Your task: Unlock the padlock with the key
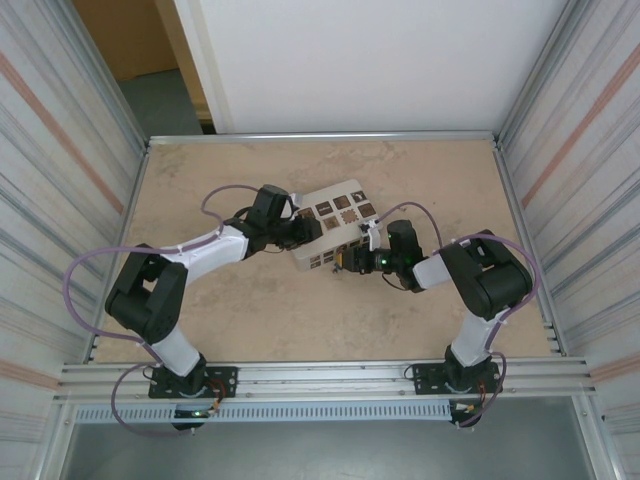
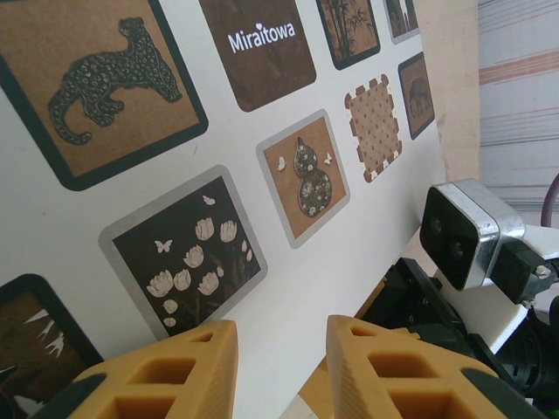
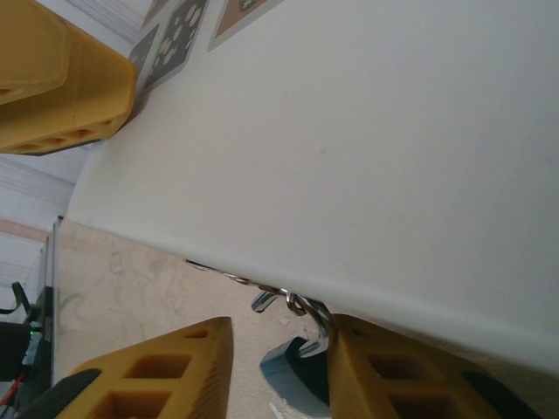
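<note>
1. I am reaching my left arm in across the table (image 1: 200, 180). My left pincer (image 1: 308, 232) is sitting at the left end of the pale box (image 1: 335, 212) with the brown picture squares.
2. In the left wrist view that pincer (image 2: 281, 327) is standing released. Its two yellow fingers (image 2: 157, 375) are spread apart with nothing showing between them. The box's printed face (image 2: 52, 236) is lying just beyond their tips, and I cannot tell whether they are touching it.
3. The box is lying askew near the middle of the table, between my two pincers.
4. The padlock (image 3: 293, 371) is lying on the table (image 3: 131, 279) at the foot of the box's near side, just to the right of my left pincer. Only a pale blue corner and a dark part are showing at the bottom of the right wrist view. A thin metal loop (image 3: 288, 301) is curling just above it along the box's lower edge.
5. My right pincer (image 3: 281, 323) is standing released around it. The padlock is sitting low in the gap between the fingers, nearer the right-hand one, and the loop is reaching that finger's inner face.
6. From above, my right pincer (image 1: 352, 261) is pointing at the box's near side from the right.
</note>
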Robot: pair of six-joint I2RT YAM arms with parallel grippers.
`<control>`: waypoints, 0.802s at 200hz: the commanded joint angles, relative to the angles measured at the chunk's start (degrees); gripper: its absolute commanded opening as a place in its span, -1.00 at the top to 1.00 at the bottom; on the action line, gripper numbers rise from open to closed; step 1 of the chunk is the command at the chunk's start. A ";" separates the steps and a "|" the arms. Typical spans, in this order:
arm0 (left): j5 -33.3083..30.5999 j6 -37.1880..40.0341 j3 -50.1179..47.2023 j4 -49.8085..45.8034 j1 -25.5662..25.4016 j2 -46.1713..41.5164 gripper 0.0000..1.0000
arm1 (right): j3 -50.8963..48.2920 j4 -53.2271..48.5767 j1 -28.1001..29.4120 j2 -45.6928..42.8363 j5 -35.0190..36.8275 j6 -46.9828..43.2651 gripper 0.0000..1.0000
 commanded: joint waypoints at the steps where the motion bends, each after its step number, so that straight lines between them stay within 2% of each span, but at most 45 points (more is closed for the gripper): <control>1: 0.39 -0.11 -2.06 -2.12 0.30 0.76 0.36 | -0.08 0.09 0.47 -2.30 -1.99 -1.71 0.47; 93: 0.13 -0.13 -3.80 -2.25 0.52 -0.26 0.38 | -0.73 -1.89 0.30 -3.87 1.82 -0.52 0.90; 160: -0.04 -0.87 -7.15 -1.73 -1.13 -1.72 0.39 | -2.90 4.00 0.17 -4.57 8.33 10.14 0.99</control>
